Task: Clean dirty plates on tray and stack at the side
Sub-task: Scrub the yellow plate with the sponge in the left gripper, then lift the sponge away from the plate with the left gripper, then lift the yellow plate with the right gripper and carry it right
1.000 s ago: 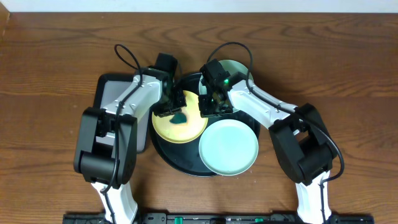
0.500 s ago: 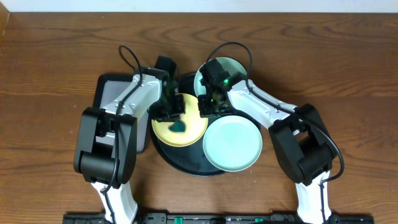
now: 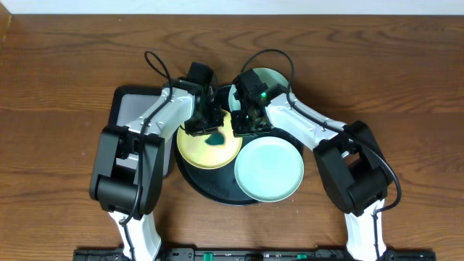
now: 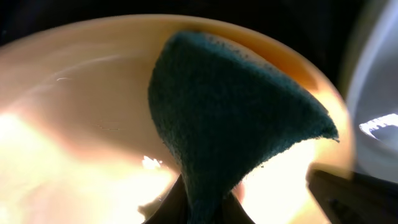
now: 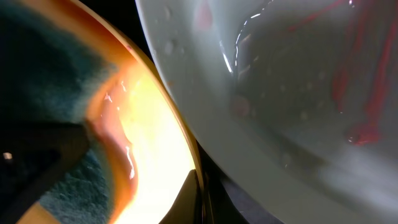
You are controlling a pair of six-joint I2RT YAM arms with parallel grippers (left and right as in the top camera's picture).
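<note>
TABLE, MID-CLEANING: My left gripper [image 3: 206, 125] is clenched on a dark green cloth [image 4: 230, 112], holding it over the yellow plate [image 3: 194, 148] directly beneath the fingers. Just across that plate, my right gripper [image 5: 200, 199] is closed on its rim. Beside the right fingers a mint plate [image 3: 270, 170] lies against the yellow one's edge, and both sit in the black tray [image 3: 210, 192]. Behind the right gripper, a second mint plate [image 3: 277, 77] lies at the tray's far side, partly under the arm. Beyond my left arm a grey tray [image 3: 130, 109] rests on the wooden table [image 3: 58, 87].
</note>
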